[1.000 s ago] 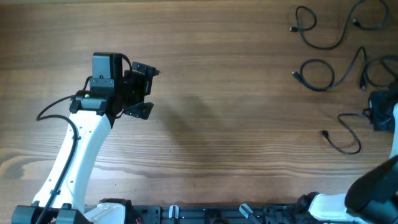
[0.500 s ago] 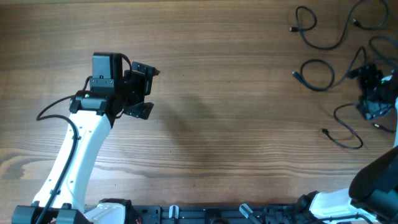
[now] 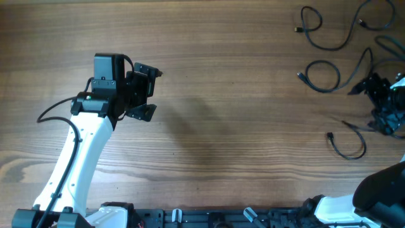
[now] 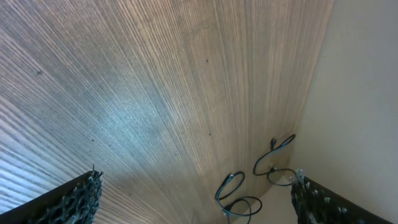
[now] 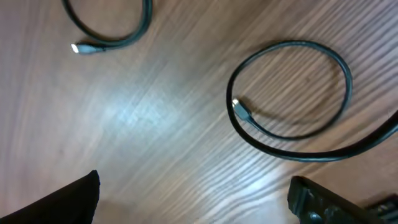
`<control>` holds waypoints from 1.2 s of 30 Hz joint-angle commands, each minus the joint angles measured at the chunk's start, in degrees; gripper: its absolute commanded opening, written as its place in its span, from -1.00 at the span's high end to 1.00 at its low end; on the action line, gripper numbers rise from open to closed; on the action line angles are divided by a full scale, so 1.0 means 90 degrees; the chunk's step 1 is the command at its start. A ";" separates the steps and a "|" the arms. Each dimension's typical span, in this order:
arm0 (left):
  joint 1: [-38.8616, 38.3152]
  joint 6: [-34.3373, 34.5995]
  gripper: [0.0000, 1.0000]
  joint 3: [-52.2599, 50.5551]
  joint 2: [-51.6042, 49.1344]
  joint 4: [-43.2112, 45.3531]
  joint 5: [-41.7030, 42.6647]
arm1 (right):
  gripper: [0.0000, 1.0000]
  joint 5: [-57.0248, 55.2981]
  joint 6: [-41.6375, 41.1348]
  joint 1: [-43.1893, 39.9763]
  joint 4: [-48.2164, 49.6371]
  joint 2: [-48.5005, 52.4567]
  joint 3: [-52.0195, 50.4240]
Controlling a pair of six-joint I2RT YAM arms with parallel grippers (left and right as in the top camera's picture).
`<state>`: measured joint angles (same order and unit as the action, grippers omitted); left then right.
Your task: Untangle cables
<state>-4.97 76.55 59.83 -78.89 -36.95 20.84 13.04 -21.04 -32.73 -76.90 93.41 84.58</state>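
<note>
Several thin black cables lie apart at the table's far right in the overhead view: one with a long curve (image 3: 329, 48) at the top, a loop (image 3: 339, 76) below it, and a short one (image 3: 330, 135) lowest. My right gripper (image 3: 375, 103) hovers open just right of them, nothing between its fingers. In the right wrist view a looped cable (image 5: 292, 43) with a small plug (image 5: 238, 107) lies ahead of the open right gripper (image 5: 196, 205). My left gripper (image 3: 144, 92) stands open far to the left over bare wood, and the left gripper (image 4: 199, 205) sees cables (image 4: 231, 185) only in the distance.
More black cable (image 3: 378, 63) runs off the right edge by the right gripper. The wooden table (image 3: 240, 126) stretches between the two arms. The left arm's white link (image 3: 79, 158) crosses the near left, and a black rail (image 3: 209, 218) lines the front edge.
My right gripper opened and let go of the lowest cable, which now lies loose on the wood. The gripper shifted slightly up the table. The left arm has not moved.
</note>
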 commanded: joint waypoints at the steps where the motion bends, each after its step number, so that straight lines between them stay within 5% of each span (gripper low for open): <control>1: 0.0010 -0.0129 -1.00 0.0019 0.0051 0.0005 -0.0012 | -0.99 -0.0330 0.0369 0.0097 -0.0007 -0.0090 -0.0148; 11: 0.0010 -0.0131 -1.00 0.0019 0.0051 0.0002 -0.0012 | -0.92 -0.1287 -0.0563 0.0369 0.0840 -0.0080 -0.1399; 16: 0.0010 -0.0131 -1.00 0.0019 0.0051 0.0002 -0.0012 | 0.03 -0.1285 -0.0862 0.0369 0.1836 -0.0080 -0.1899; 19: 0.0010 -0.0131 -1.00 0.0019 0.0051 0.0002 -0.0012 | 0.85 -0.1280 -0.1180 0.0369 0.2290 -0.0078 -0.1967; 24: 0.0010 -0.0131 -1.00 0.0019 0.0051 0.0002 -0.0012 | 0.91 -0.1183 -0.1234 0.0369 0.2511 -0.0019 -0.1972; 29: 0.0010 -0.0129 -1.00 0.0019 0.0051 0.0002 -0.0012 | 0.91 -0.1027 -0.2841 0.0369 0.2727 0.0046 -0.2475; 36: 0.0010 -0.0131 -1.00 0.0019 0.0051 0.0002 -0.0012 | 0.92 0.0821 -0.2849 0.0469 0.4612 0.0063 -0.3536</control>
<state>-4.97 76.55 59.83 -78.89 -36.95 20.86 13.15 -45.36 -29.65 -38.00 93.43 54.48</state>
